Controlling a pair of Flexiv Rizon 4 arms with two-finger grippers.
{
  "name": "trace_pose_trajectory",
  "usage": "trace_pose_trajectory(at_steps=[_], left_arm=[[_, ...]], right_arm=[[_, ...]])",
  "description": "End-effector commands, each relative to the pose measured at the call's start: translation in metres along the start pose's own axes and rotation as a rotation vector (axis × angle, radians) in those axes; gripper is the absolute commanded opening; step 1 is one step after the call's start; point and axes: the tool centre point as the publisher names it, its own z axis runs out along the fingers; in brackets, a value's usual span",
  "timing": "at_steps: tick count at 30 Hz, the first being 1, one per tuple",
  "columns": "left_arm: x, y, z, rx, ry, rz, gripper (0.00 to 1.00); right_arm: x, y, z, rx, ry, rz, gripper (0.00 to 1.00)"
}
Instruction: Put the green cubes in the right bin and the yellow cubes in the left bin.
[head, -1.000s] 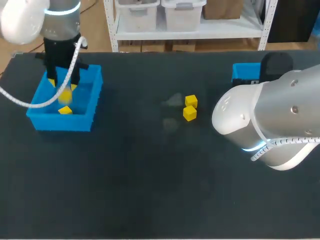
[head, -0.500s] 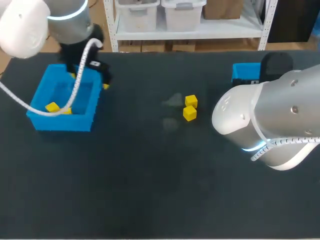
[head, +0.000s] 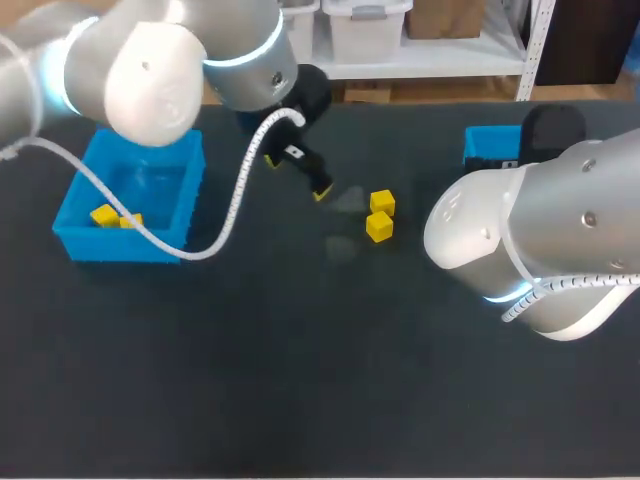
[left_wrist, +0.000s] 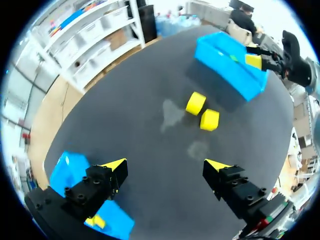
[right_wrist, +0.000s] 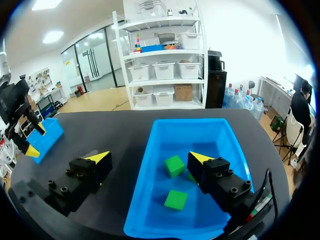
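Left gripper (head: 296, 178), fingers spread, hovers near two yellow cubes (head: 381, 202) on the worktop (head: 300, 350). More yellow cubes (head: 104, 214) lie in the left bin (head: 120, 245). Right gripper (right_wrist: 149, 159), likewise spread, hangs above the right bin (right_wrist: 145, 200), which holds green cubes (right_wrist: 174, 165).

cube pair (head: 379, 227) between left bin (head: 120, 246), right bin (head: 489, 144)

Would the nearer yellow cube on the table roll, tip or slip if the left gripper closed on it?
Rolling seems unlikely: the nearer yellow cube rests on a flat face. It looks rigid, so a firm grip should hold it. The other cube sits close, so it may get nudged.
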Motion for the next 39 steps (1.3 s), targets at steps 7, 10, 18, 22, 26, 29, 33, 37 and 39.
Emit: trace_pose_trajectory(at_steps=[7,10,18,22,26,29,33,37,39], left_arm=[[-0.022,-0.005,0.046,0.026,-0.138,0.051,1.00],[-0.031,-0.011,0.052,0.031,-0.142,0.066,1.00],[-0.058,-0.030,0.063,0.035,-0.144,0.123,1.00],[-0.068,-0.035,0.070,0.043,-0.143,0.120,1.00],[-0.076,-0.038,0.073,0.053,-0.157,0.116,1.00],[-0.080,-0.040,0.075,0.062,-0.158,0.122,1.00],[-0.085,-0.047,0.080,0.066,-0.148,0.155,1.00],[-0.088,-0.053,0.087,0.073,-0.135,0.171,1.00],[-0.089,-0.056,0.091,0.071,-0.128,0.183,1.00]], right_arm=[[0.000,-0.001,-0.001,-0.004,-0.002,0.000,1.00],[0.000,-0.001,-0.001,-0.004,-0.002,0.000,1.00],[0.000,-0.001,-0.001,-0.004,-0.002,0.000,1.00],[0.000,-0.001,-0.001,-0.004,-0.002,0.000,1.00],[0.000,-0.001,-0.001,-0.004,-0.002,0.000,1.00],[0.000,-0.001,-0.001,-0.004,-0.002,0.000,1.00],[0.000,-0.001,-0.001,-0.004,-0.002,0.000,1.00],[0.000,-0.001,-0.001,-0.004,-0.002,0.000,1.00],[0.000,-0.001,-0.001,-0.004,-0.002,0.000,1.00]])
